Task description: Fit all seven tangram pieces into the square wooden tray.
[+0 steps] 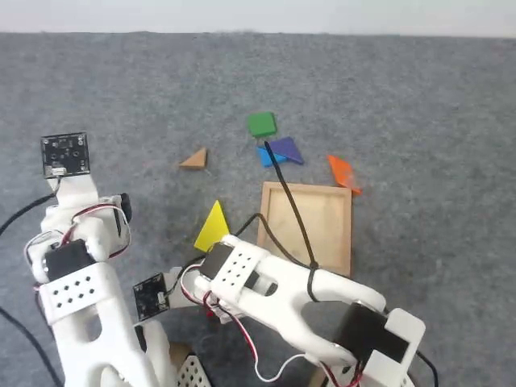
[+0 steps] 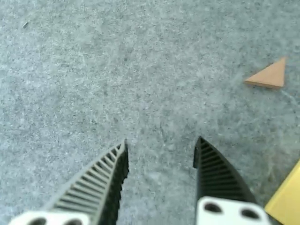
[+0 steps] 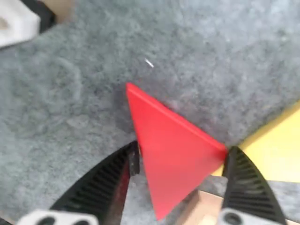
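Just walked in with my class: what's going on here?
Two robot arms are working a tangram. The right gripper is at the red triangle, next to the yellow triangle. The left gripper hangs open over the carpet near the tan triangle. The tray holds no pieces yet.

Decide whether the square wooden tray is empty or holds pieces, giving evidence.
Empty, as far as visible: the square wooden tray shows bare wood inside; an arm hides one corner.

Overhead and close wrist views share yellow triangle [image 1: 213, 227].
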Tool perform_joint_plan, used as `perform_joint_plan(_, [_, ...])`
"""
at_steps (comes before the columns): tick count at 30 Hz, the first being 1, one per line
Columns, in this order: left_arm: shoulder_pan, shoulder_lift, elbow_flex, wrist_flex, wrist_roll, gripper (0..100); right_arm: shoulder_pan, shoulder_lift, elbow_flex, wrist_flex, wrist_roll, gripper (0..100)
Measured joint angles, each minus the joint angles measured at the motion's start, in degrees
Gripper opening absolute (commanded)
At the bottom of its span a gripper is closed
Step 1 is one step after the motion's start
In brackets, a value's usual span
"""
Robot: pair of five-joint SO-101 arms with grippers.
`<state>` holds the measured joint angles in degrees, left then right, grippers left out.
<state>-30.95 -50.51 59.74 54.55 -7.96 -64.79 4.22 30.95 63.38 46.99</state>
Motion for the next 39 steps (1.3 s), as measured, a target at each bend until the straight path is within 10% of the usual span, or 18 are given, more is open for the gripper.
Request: perform_joint_plan(39, [-0.18, 0.00, -7.91, 9.23, 0.00, 23, 1.67, 14.07, -16.09, 14.07, 5.80, 32.9])
